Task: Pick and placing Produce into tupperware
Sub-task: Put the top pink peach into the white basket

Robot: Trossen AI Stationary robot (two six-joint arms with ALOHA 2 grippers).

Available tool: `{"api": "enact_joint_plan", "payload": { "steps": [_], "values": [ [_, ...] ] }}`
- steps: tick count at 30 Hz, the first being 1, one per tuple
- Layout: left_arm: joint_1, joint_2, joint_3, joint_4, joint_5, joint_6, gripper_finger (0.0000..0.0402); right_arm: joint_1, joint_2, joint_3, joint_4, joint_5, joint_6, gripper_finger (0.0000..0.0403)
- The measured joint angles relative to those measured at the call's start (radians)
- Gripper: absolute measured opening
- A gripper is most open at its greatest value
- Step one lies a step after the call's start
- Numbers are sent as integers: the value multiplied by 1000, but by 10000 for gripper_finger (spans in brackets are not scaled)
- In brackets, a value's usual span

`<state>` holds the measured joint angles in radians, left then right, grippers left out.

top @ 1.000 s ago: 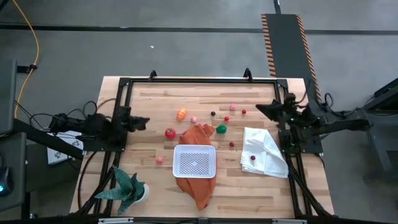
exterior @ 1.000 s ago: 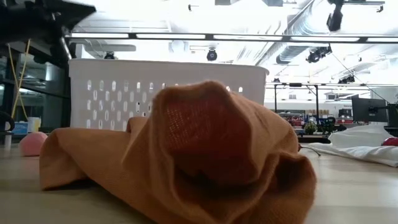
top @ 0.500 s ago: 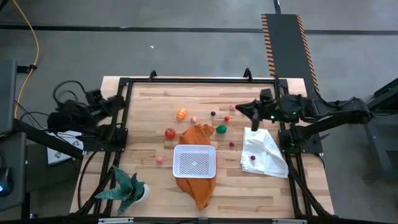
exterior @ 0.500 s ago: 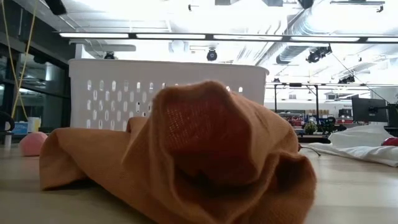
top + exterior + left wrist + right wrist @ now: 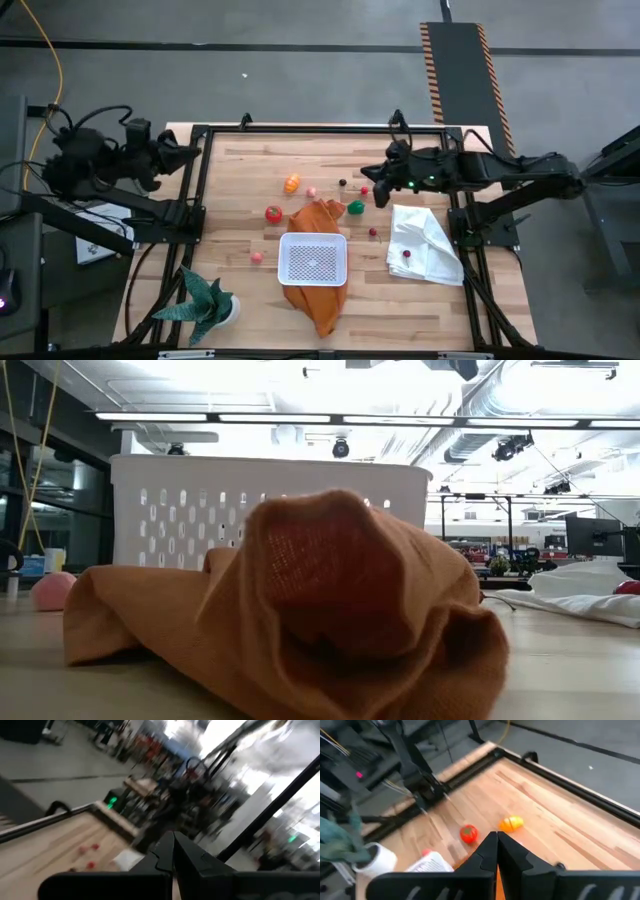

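From above, the white container (image 5: 314, 259) sits near the front middle of the tabletop (image 5: 240, 210), resting on an orange cloth (image 5: 318, 222) that bunches up just behind it and trails out in front. The toy produce lies scattered behind and beside it: an orange piece (image 5: 291, 183), a red tomato (image 5: 273, 213), a green piece (image 5: 356, 207) touching the cloth's edge, a pink piece (image 5: 257, 257) left of the container, and small red ones near the right hand. A white cloth (image 5: 425, 243) lies to the right with one red piece (image 5: 407, 253) on it. A spiky potted plant (image 5: 208, 300) stands at the front left corner. The right hand (image 5: 371, 181) hangs over the back of the tabletop, clenched and empty. The left hand (image 5: 188, 152) is off at the tabletop's back left edge, also clenched and empty.

At table height, the orange cloth (image 5: 300, 610) fills the foreground and hides part of the container (image 5: 200, 510) behind it; the pink piece (image 5: 50, 590) shows at the left.

The left wrist view is blurred; its fingers (image 5: 172, 857) meet.

The right wrist view shows closed fingers (image 5: 495, 852) above the tomato (image 5: 468, 833) and orange piece (image 5: 511, 823).
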<state>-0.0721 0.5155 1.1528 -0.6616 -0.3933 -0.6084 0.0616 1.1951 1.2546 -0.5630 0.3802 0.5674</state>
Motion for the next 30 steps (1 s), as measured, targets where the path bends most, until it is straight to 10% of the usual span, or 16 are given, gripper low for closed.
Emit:
{"api": "enact_joint_plan", "payload": {
  "steps": [15, 30],
  "values": [
    [0, 450, 483, -543, -36, 239, 1, -10, 97, 55, -113, -13, -2, 0],
    [79, 507, 457, -598, -141, 325, 1, -96, 94, 55, -167, 4, 132, 0]
  ]
}}
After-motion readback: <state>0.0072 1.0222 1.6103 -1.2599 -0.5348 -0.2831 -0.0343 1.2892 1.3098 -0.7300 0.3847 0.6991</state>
